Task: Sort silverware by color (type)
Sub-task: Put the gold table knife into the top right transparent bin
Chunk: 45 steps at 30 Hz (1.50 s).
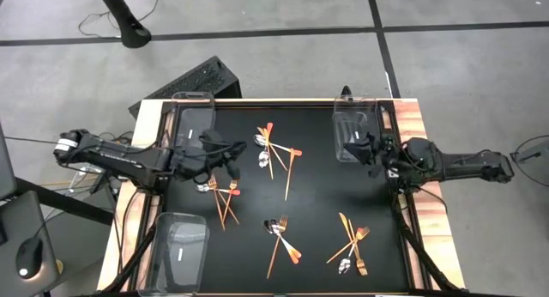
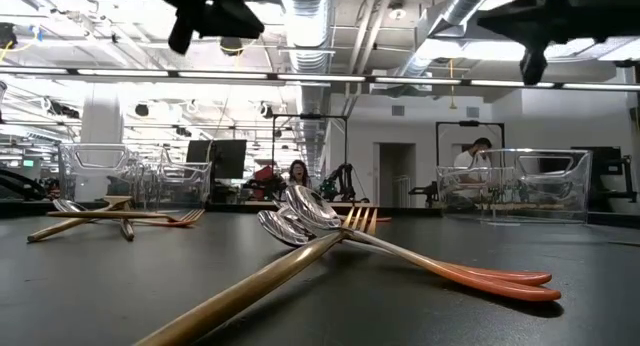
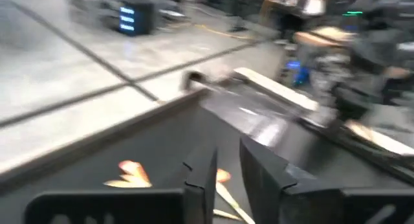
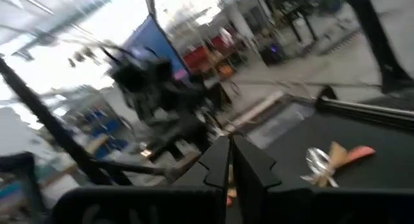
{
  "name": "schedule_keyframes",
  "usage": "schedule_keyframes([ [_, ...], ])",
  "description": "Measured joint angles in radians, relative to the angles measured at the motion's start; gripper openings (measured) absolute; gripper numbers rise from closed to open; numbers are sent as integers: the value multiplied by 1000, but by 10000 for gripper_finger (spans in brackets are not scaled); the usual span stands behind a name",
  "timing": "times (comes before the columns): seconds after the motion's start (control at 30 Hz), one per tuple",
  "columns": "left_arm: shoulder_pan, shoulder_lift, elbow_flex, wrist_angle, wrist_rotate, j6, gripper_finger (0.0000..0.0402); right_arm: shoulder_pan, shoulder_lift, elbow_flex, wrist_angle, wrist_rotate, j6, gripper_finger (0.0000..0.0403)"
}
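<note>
Grey floor tiles surround a desk (image 1: 317, 194) with a black top and wooden edges, and three clear bins sit near its corners.

From the left side, the left gripper (image 1: 230, 153) hangs above the black surface, high above a small pile of silverware (image 1: 220, 194); its wrist view shows the two dark fingers (image 3: 202, 179) standing a narrow gap apart with nothing between them. Just beyond it, toward the middle of the far edge, lies a second cluster (image 1: 276, 151) of copper pieces and spoons with orange-red handles. Behind the left arm sits one bin (image 1: 194, 117), and another bin (image 1: 178, 252) sits at the near left corner.

On the right, the right gripper (image 1: 358, 148) hovers over the far right bin (image 1: 353, 125) — its fingers (image 4: 223, 162) are pressed almost together and carry nothing.

Two more heaps lie nearer the front: one (image 1: 281, 237) in the middle, one (image 1: 352, 245) toward the right. The low view looks along the central heap — a gold fork (image 2: 300, 261) crossing shiny spoons (image 2: 300, 214) with orange-red handles.

Far behind, two people show in the room.
</note>
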Motion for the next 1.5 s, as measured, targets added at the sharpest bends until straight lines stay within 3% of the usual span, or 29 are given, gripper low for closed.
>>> schedule_keyframes([
  [0.1, 40, 0, 78, -91, -18, 14, 95, 2, 135, 88, -94, 54, 2, 44],
  [0.37, 125, -6, 130, -267, 358, 30, 151, 4, 507, 316, -145, 175, 55, 44],
  [0.5, 151, -32, 130, -400, 382, 50, 167, 15, 657, 444, -196, 180, 83, 44],
  [0.73, 222, -88, 130, -507, 494, 96, 171, 21, 852, 658, -454, 238, 93, 50],
  [0.93, 250, -92, 99, -566, 485, 228, 171, -7, 976, 762, -518, 183, 76, 85],
  [1.2, 256, -91, 14, -573, 570, 180, 171, -67, 1141, 897, -588, 121, 30, 158],
  [1.5, 256, -74, -18, -568, 531, 108, 171, -217, 1363, 1098, -832, -60, 7, 154],
])
